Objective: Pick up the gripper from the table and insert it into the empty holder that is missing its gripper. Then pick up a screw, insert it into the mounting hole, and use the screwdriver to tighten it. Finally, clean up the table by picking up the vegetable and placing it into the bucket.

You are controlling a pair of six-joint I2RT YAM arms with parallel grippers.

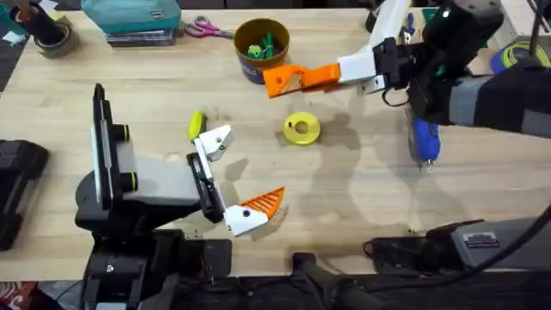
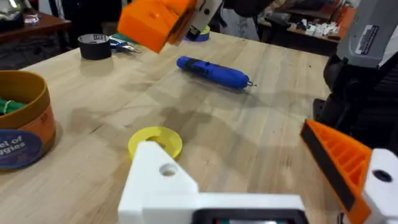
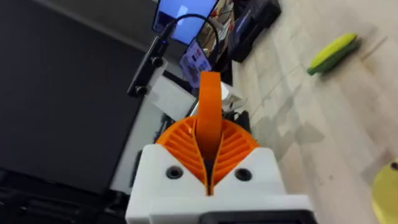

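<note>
My left gripper [image 1: 231, 176] rests low over the middle of the table with its jaws spread wide and nothing between them. One of its fingers is the holder [image 1: 217, 139], a bare white mount with an open screw hole; the other carries an orange ribbed tip [image 1: 265, 203].

My right gripper [image 1: 291, 79] reaches across just beside the bucket [image 1: 261, 47]. Its two orange tips are pressed together, and a narrow orange piece [image 3: 209, 118] sticks out from between them. I take it to be the loose gripper, pinched edge-on, though I cannot be sure from this angle.

The bucket already has green pieces in it. A yellow-green vegetable [image 1: 196, 123] lies on the wood near the holder. The flat yellow ring [image 1: 301, 128] sits between my two arms. The screwdriver [image 1: 425, 141] lies on the table under my right arm, well apart from the ring.
</note>
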